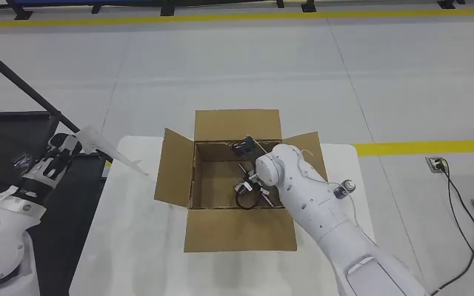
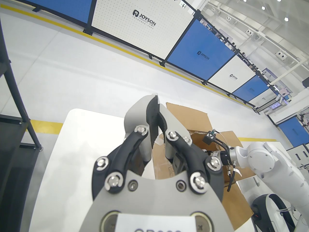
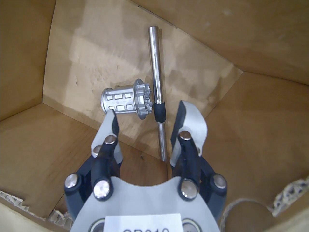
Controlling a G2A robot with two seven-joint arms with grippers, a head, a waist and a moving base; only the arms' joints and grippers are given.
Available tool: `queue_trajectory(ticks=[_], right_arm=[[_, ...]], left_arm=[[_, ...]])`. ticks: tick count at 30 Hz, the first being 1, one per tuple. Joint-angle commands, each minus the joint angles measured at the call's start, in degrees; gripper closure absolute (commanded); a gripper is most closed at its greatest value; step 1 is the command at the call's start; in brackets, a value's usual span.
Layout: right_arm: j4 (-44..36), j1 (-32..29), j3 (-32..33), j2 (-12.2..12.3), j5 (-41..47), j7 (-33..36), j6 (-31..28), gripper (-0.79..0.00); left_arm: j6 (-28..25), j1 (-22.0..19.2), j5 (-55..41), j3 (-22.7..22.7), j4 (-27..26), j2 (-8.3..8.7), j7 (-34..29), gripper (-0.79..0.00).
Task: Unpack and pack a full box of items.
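The box [image 1: 238, 229] sits open at the centre of the top view on the white surface [image 1: 141, 244], flaps spread. The right gripper [image 3: 148, 119] is down inside it, jaws wide apart and holding nothing. On the box floor lie a steel rod [image 3: 155, 73] (a black band round it) and a slotted metal cylinder [image 3: 120, 101], just beside each other. The rod's banded part lies between the fingers, and one fingertip [image 3: 113, 119] is at the cylinder's edge. The left gripper [image 2: 156, 112] hangs at the left of the top view, well apart from the box, fingers pressed together and empty.
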Motion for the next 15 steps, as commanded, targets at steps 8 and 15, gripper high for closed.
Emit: queue_trajectory(ticks=[8, 15], right_arm=[[7.57, 2.76, -0.83, -2.07, 3.81, -3.86, -5.12, -0.348], [11.26, 4.18, -1.84, -3.47, 4.58, -5.13, -6.4, -0.32]], left_arm=[[0.0, 0.0, 0.0, 0.0, 0.0, 0.0, 0.0, 0.0], [0.0, 0.0, 0.0, 0.0, 0.0, 0.0, 0.0, 0.0]])
